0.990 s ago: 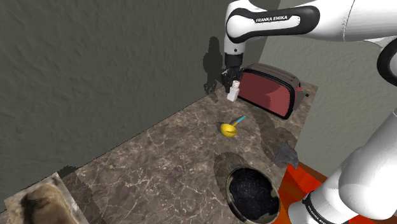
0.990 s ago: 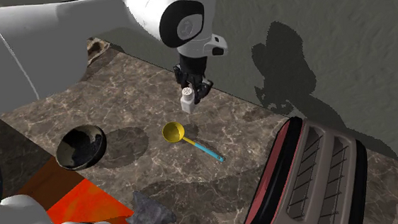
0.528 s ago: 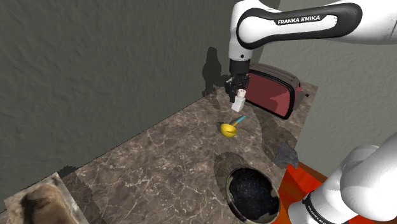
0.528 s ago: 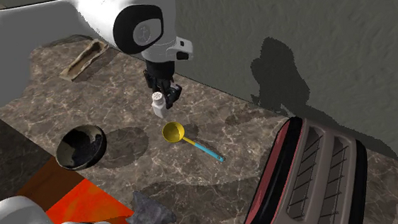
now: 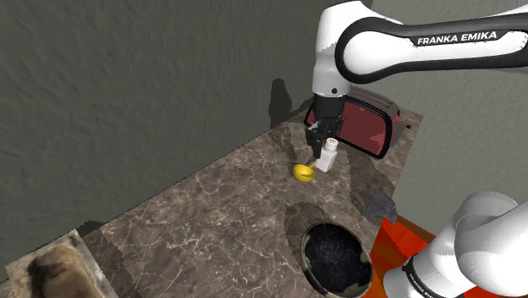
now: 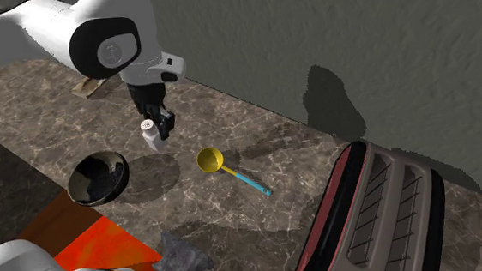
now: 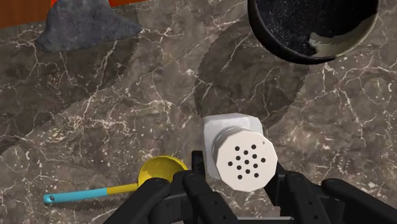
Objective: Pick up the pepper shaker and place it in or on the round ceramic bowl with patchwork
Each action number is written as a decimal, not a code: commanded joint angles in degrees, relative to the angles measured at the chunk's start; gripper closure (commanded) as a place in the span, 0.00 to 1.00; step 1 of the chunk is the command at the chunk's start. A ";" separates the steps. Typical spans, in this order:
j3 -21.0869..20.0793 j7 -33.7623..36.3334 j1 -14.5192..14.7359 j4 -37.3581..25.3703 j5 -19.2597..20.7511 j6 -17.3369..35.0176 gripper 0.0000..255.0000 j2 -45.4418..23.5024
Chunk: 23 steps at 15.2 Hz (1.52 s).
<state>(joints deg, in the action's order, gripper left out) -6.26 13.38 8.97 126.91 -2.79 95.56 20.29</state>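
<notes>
Writing: I read "FRANKA EMIKA" in white letters on the dark band of the arm. It is the one piece of text I can make out.
Gripper: the black gripper is closed on the pepper shaker, with one finger on each side of its cap.
Pepper shaker: the pepper shaker is white with a round perforated cap that faces the wrist camera. It is held clear of the counter, and its shadow lies on the stone below.
Shaker position: in the second exterior view it hangs between the ladle and the bowl. In the shoulder view it sits just beside the ladle's cup.
Bowl: the bowl is round with a dark speckled inside and a pale patch on the wall. It stands on the counter near the stand, apart from the shaker.
Ladle: a yellow ladle with a blue handle lies flat on the counter.
Toaster: a dark red toaster with black trim stands against the wall.
Grey lump: a crumpled grey lump rests at the counter's edge by the stand.
Surface: the counter is dark brown marble with pale veins.
Stand: the stand has an orange-red top.
Room: a rough grey wall runs behind the counter, and the arm's shadow falls on it.
Far corner: a worn tan tray sits at the shoulder view's lower left.
</notes>
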 commanded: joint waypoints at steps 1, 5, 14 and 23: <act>-1.35 1.98 1.11 2.78 -1.26 -0.47 1.00 3.31; -4.25 5.97 3.48 6.99 -4.16 -1.51 1.00 8.83; -11.91 16.15 9.70 12.65 -12.39 -4.41 1.00 18.71; -14.40 17.07 10.91 18.74 -14.71 1.44 1.00 19.21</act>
<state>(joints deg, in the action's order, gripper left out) -20.31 30.41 19.82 144.94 -17.27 95.93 39.82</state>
